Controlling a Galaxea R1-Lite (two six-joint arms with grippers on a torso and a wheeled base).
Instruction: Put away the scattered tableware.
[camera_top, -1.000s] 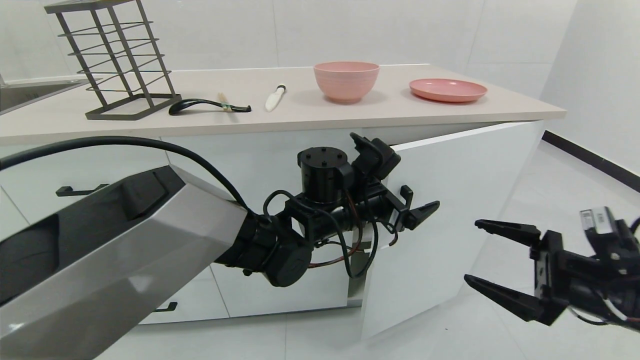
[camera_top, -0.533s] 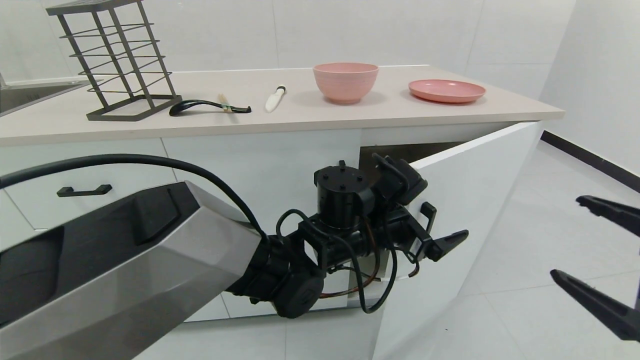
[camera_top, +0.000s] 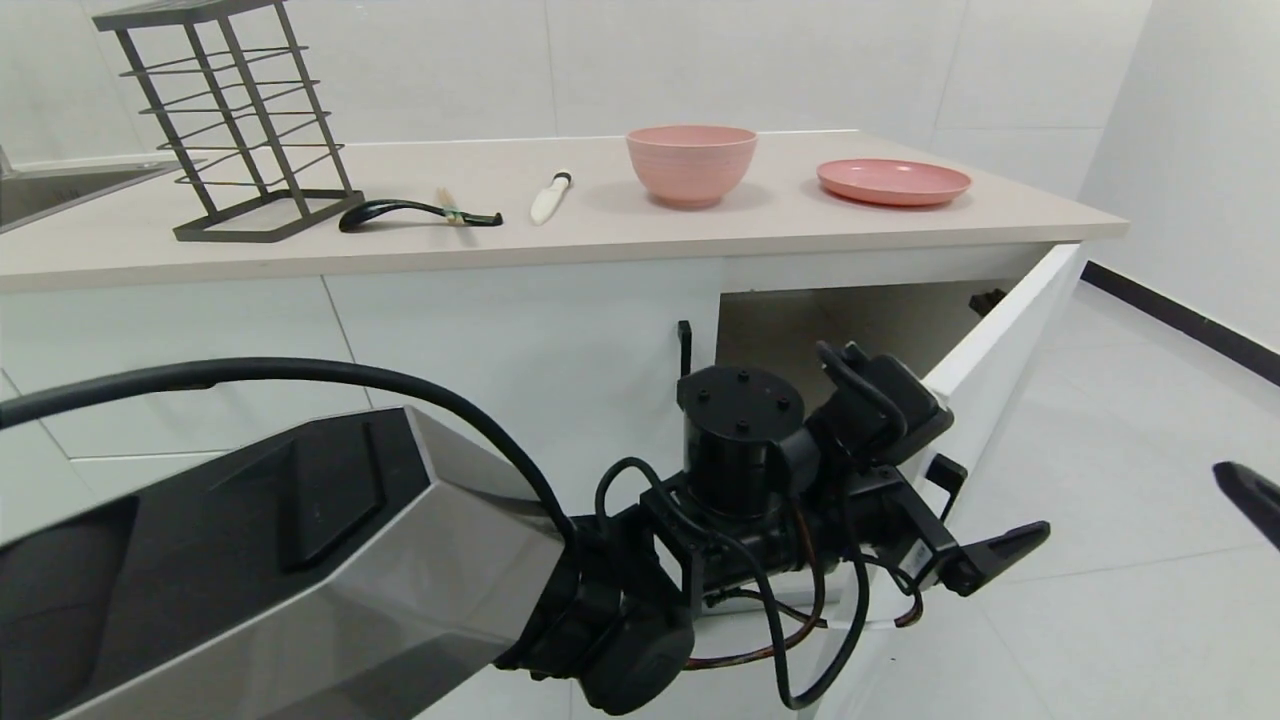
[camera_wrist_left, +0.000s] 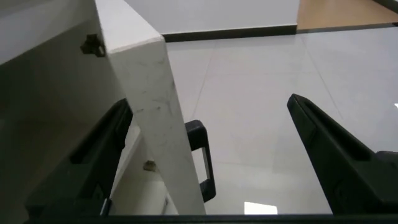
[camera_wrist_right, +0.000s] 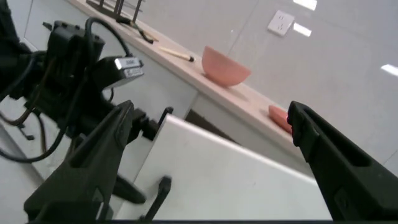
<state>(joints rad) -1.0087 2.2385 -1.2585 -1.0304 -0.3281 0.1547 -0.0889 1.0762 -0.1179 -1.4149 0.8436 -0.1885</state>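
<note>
The pink bowl (camera_top: 691, 163) and pink plate (camera_top: 893, 181) sit well apart on the table (camera_top: 620, 236), towards its right end. Further left lie a white-handled knife (camera_top: 550, 196), a pair of chopsticks (camera_top: 447, 205) and a black ladle (camera_top: 400, 211) whose handle crosses the chopsticks. A black wire rack (camera_top: 235, 120) stands just beside the ladle's scoop, and a sink (camera_top: 60, 185) is cut off at the far left edge.

Below the plate, a white cabinet door (camera_top: 1000, 335) stands swung out, baring the dark cupboard (camera_top: 850, 320) behind it. The left gripper (camera_wrist_left: 208, 102) is low in front of that opening, jaws wide apart and straddling the door's free edge beside its black handle (camera_wrist_left: 202, 158). Whether either finger touches the panel cannot be told. The left arm's bulk covers the lower cabinet fronts.

The right gripper (camera_wrist_right: 208, 112) hangs off to the right over the floor, jaws spread and holding nothing. The head view cuts off all but one fingertip.
</note>
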